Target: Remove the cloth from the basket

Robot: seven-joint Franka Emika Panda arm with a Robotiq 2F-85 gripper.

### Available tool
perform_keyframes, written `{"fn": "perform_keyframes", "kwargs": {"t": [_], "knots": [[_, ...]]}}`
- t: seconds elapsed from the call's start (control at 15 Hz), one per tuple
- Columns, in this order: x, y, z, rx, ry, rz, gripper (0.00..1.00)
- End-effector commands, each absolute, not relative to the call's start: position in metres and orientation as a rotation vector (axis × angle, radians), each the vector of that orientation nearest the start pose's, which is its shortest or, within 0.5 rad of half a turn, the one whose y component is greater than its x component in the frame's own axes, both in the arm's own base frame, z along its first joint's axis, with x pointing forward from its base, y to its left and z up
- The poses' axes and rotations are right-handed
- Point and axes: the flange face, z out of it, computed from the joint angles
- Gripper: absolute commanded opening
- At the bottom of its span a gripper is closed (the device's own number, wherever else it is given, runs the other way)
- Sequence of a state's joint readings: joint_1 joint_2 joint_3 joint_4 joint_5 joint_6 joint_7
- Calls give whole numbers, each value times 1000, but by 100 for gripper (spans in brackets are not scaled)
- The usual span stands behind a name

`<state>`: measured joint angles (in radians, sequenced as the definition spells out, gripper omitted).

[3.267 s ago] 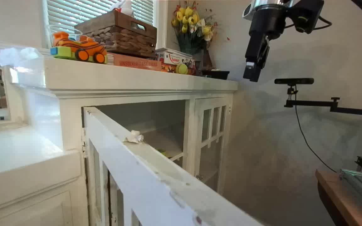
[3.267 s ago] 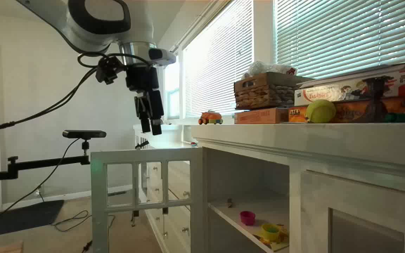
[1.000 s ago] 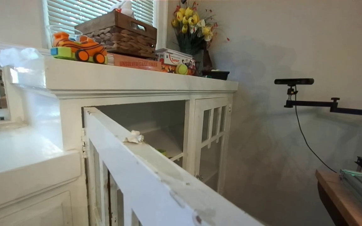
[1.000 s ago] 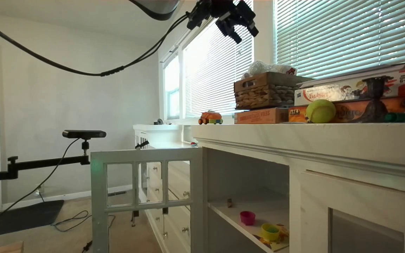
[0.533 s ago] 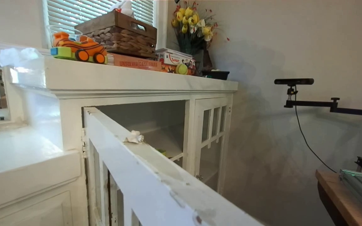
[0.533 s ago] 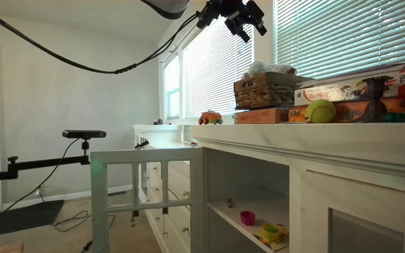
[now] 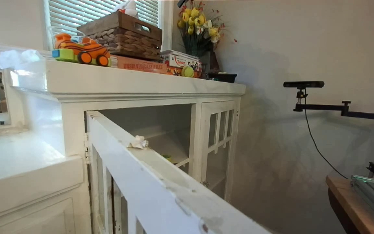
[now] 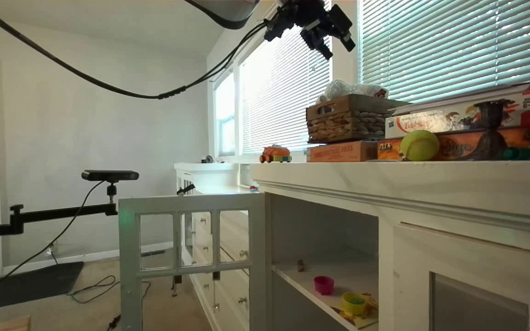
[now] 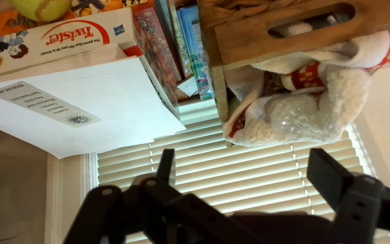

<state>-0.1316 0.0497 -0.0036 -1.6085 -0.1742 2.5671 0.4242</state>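
1. Gripper (image 9: 243, 156): fingers spread wide, window blinds (image 9: 249, 181) showing between them; apart from cloth (image 9: 337, 98).
2. Cloth: whitish, red patterned bands, bunched in basket (image 9: 276, 47), bulging above rim in both exterior views. Wrist view: between 1 and 2 o'clock from gripper.
3. In an exterior view gripper sits at 12 o'clock from basket; black cable (image 8: 173, 92) runs off toward 8.
4. Basket rests on orange box (image 7: 141, 66) marked "Unsolved Case Files", atop white cabinet (image 7: 141, 84).
5. From basket, in an exterior view: orange toy car (image 8: 275, 154) at 8 o'clock, tennis ball (image 8: 420, 145) 4, Twister box (image 8: 458, 115) 3.
6. Cabinet door (image 8: 191, 203) stands swung out; pink cup (image 8: 324, 285) and yellow cup (image 8: 352, 304) on shelf (image 8: 345, 266), yellow at 4 o'clock from pink.
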Motion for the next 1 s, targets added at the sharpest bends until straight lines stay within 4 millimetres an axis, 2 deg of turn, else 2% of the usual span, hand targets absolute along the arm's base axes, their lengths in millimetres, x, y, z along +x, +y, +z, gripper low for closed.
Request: {"fn": "perform_keyframes", "kwargs": {"t": [0.0, 0.53, 0.93], "knots": [[654, -82, 701, -2755, 669, -1374, 100], [705, -58, 699, -2765, 606, -1233, 100], [728, -46, 692, -2857, 562, -1119, 100]]}}
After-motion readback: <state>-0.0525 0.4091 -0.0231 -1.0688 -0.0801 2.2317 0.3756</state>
